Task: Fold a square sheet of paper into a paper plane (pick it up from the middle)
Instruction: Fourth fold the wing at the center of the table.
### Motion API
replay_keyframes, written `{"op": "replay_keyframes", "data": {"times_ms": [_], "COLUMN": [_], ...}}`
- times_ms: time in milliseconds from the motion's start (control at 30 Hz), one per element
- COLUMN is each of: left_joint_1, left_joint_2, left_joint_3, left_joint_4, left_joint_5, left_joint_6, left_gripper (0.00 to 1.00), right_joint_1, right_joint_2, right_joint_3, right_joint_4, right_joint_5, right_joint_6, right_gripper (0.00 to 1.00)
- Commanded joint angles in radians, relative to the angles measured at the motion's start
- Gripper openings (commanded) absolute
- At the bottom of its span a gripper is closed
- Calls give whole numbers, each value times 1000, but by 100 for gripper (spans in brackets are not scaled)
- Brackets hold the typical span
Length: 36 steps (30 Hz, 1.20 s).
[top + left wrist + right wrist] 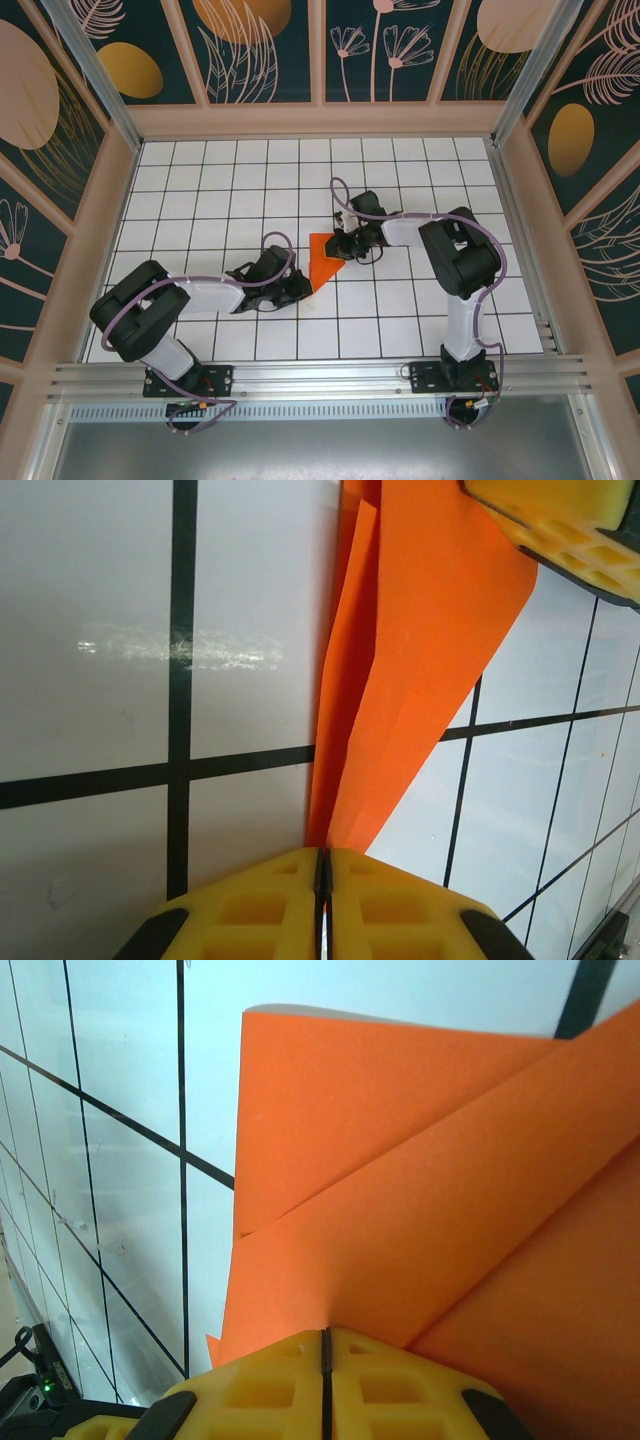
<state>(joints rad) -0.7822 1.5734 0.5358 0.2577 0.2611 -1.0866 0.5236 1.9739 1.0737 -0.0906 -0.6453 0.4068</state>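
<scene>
- The left gripper [303, 288] meets the orange sheet of paper [325, 258] at its near-left tip, seen from the top camera above the white grid table [220, 190].
- In the left wrist view the two yellow pads of the left gripper [322, 856] are pressed together, with only a thin dark seam between them. The narrow, pointed end of the paper [420, 630] runs straight up to that seam, and the jaws are on top of the tip, not gripping it.
- From that tip the paper fans out away from the pads in at least two overlapping layers, with a long crease along its left side. White tiles and black grid lines of the table [90, 580] lie on either side of it.
- The right gripper [343, 246] is at the paper's far-right edge, directly opposite the left one, so the sheet sits between the two sets of fingers.
- In the right wrist view the yellow pads of the right gripper [325, 1338] are likewise drawn tight, a hairline gap at most. The paper [400, 1160] spreads out beneath them on both sides.
- Beyond those pads, folded flaps overlap in diagonal edges, and one flat corner reaches out over the table [120, 1180].
- One yellow finger of the right gripper [560, 515] also shows at the paper's far corner in the left wrist view, touching the sheet.
- Whether the underside of the paper rests on the table or sits just off it cannot be told.
</scene>
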Motion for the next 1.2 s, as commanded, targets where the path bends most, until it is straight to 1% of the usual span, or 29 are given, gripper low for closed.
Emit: {"op": "replay_keyframes", "data": {"times_ms": [0, 67, 167, 267, 333, 400, 567, 667, 767, 900, 1167], "left_joint_1": [-9, -9, -9, -9, -8, -5, -4, -4, -4, -4, -4], "left_joint_2": [16, 8, -33, -96, -117, -106, -6, 43, 77, 104, 86], "left_joint_3": [-22, -15, 10, 59, 82, 100, 166, 187, 194, 170, 99], "left_joint_4": [-89, -97, -99, -129, -131, -116, -56, -38, -51, -39, -63], "left_joint_5": [-15, -17, -30, -92, -128, -139, -94, -82, -81, -52, -22], "left_joint_6": [-10, -8, 16, 52, 68, 82, 105, 108, 108, 93, 75], "left_gripper": [12, 13, 18, 24, 25, 23, 15, 13, 12, 11, 11], "right_joint_1": [-5, -5, -6, -7, -7, -7, -7, -7, -7, -7, -8], "right_joint_2": [74, 74, 74, 72, 75, 76, 80, 81, 82, 79, 80], "right_joint_3": [-12, -11, -11, -12, -11, -11, -11, -9, -8, -7, -9], "right_joint_4": [-46, -48, -49, -48, -47, -46, -48, -48, -48, -51, -55], "right_joint_5": [127, 127, 128, 128, 128, 126, 124, 121, 119, 119, 127], "right_joint_6": [0, 0, -2, -3, -3, -3, -3, -3, -3, -3, -5], "right_gripper": [10, 10, 10, 10, 10, 10, 10, 10, 10, 10, 10]}}
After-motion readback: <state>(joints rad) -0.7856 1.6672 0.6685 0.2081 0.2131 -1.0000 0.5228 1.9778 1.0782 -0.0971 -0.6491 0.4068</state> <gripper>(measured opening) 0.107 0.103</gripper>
